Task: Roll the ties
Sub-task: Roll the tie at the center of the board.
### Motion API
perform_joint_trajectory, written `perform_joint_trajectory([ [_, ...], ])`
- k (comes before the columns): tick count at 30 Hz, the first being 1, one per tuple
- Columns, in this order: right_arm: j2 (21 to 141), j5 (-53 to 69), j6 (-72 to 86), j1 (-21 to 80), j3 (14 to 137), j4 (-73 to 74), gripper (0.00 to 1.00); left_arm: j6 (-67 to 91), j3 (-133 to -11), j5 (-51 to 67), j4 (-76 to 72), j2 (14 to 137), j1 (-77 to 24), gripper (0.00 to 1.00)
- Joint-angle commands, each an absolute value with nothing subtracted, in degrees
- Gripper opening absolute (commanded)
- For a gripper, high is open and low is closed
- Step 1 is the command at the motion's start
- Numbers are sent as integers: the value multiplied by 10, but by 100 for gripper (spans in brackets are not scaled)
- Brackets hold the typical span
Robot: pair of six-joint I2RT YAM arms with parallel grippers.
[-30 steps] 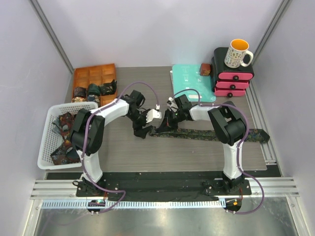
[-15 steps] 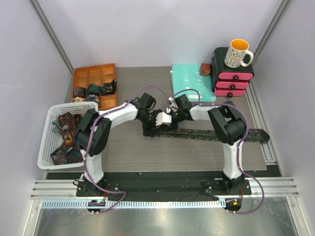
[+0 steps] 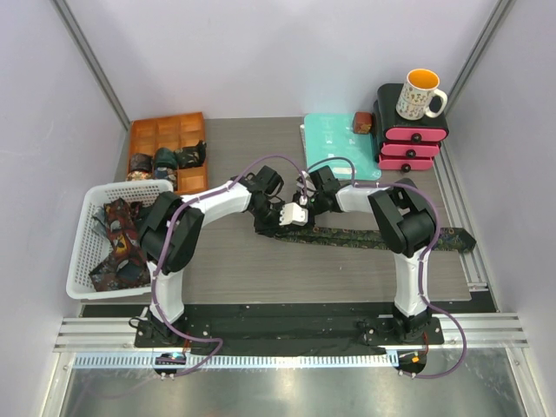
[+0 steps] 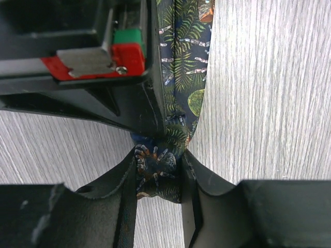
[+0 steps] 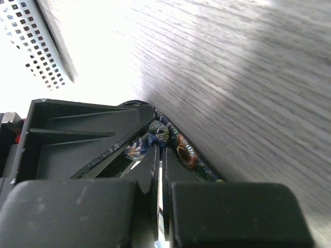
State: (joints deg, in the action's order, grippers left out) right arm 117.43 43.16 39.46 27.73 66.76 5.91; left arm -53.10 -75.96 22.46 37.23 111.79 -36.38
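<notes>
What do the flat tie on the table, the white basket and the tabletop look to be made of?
The tie: woven fabric with a slight sheen and a fern print; it creases softly where pinched. The basket: probably white plastic, with a moulded grid of holes. The tabletop: matte grey wood-grain, likely laminate.

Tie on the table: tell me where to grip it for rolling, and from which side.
Grip the tie at its narrow left end, from above, jaws across its width. It lies flat and widens rightward, so that tip should start a tight roll.
</notes>
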Motion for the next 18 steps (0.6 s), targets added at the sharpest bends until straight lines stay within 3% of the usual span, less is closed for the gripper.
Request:
perform_joint_trajectory([
  [1, 1129, 439, 408, 279, 690, 64, 1, -533, -744, 200, 406, 1124, -366, 27],
  [8, 1137, 418, 383, 277, 692, 91, 1, -538, -729, 192, 403, 1115, -366, 24],
  [18, 1189, 374, 326, 274, 685, 113, 1, -527, -737, 253, 426, 1072, -325, 60],
])
